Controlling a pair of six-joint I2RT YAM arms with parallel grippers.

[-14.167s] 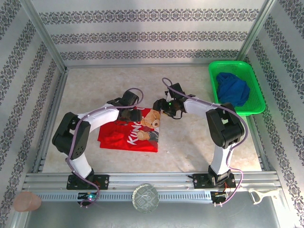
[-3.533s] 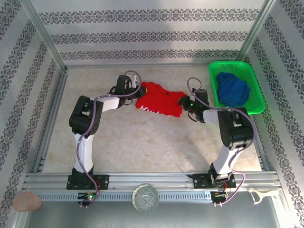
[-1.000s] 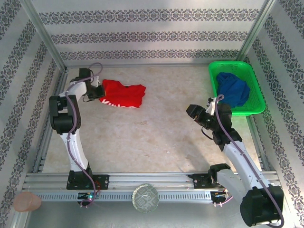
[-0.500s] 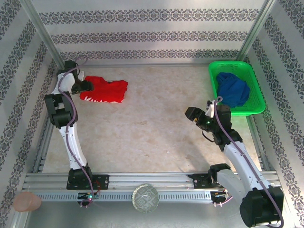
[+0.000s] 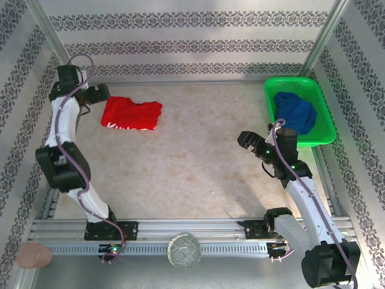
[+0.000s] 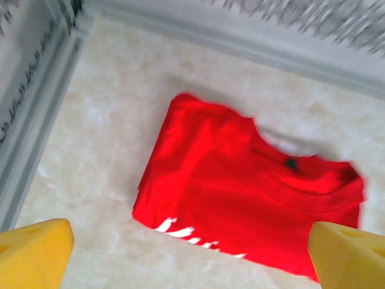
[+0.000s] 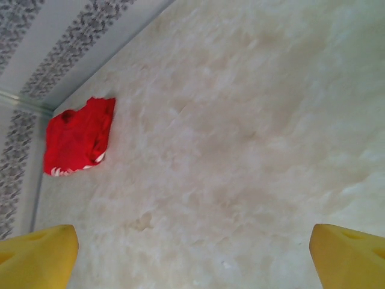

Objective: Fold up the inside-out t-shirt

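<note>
The inside-out t-shirt (image 5: 131,114) lies folded into a compact red rectangle at the far left of the table, white print along its near edge. My left gripper (image 5: 101,93) hovers just left of it, raised and open, touching nothing. In the left wrist view the t-shirt (image 6: 240,198) lies flat below the left gripper (image 6: 192,262), its yellow fingertips (image 6: 33,250) spread wide. My right gripper (image 5: 249,141) hangs open over bare table at mid-right, far from the shirt. The right wrist view has the t-shirt (image 7: 75,138) small and far off, with nothing between the right gripper's (image 7: 192,259) fingers.
A green basket (image 5: 269,107) at the back right holds a dark blue garment (image 5: 295,113), close behind my right arm. Patterned walls enclose the table on the left, the back and the right. A round glass object (image 5: 184,251) sits on the front rail.
My left gripper dragged the t-shirt toward the far left corner, opened, let it go and drew back up and left. The right gripper opened wider and moved up and to the right.
</note>
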